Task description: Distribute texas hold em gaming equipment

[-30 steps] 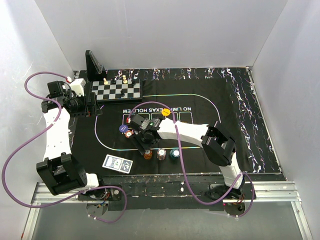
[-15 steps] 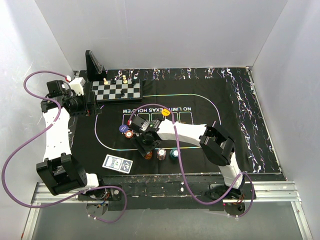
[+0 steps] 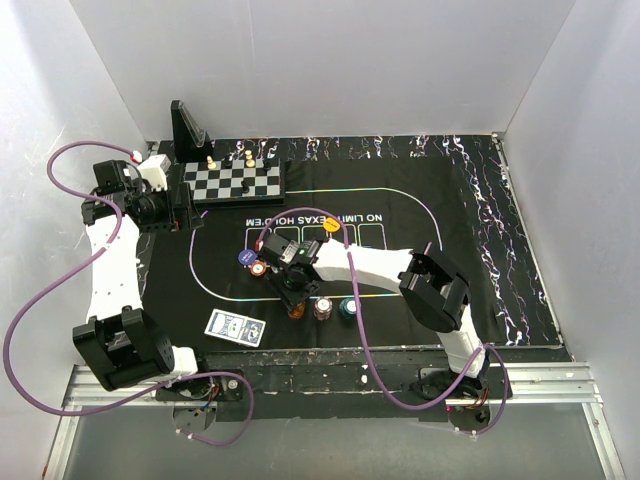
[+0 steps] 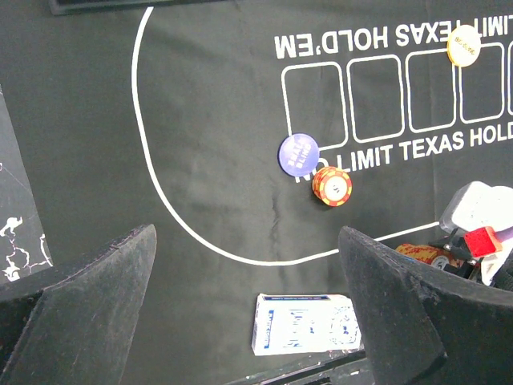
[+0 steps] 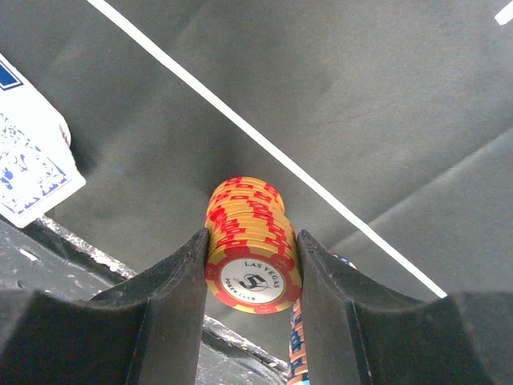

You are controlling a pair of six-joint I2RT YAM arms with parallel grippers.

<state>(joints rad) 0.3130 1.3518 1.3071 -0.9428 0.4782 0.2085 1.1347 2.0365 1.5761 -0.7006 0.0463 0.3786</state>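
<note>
Orange-red chip stack (image 5: 250, 277): sits just right of the card deck (image 3: 236, 327), by the near edge of the poker mat (image 3: 420, 260), on the near side of the white oval line (image 5: 240, 128). Your right tool (image 3: 294, 293) comes down over it, one finger against each round side, closed in to the stack's width, so it has the stack pinched. The stack's axis runs roughly along the tool's reach. Lifted or seated on the mat: can't tell. The right arm is plainly the nearer one.

Further right of the deck, same row: white-pink stack (image 3: 323, 308), then teal stack (image 3: 348, 307), close enough to clip on a sideways swing.

Beyond the deck, mid-mat: second orange stack (image 4: 332, 186) just beside the navy disc (image 4: 298, 154), with the yellow disc (image 4: 463, 44) further on.

Far beyond the deck: your left tool (image 4: 247, 234) hangs spread wide and empty, by the chessboard (image 3: 237, 182).
</note>
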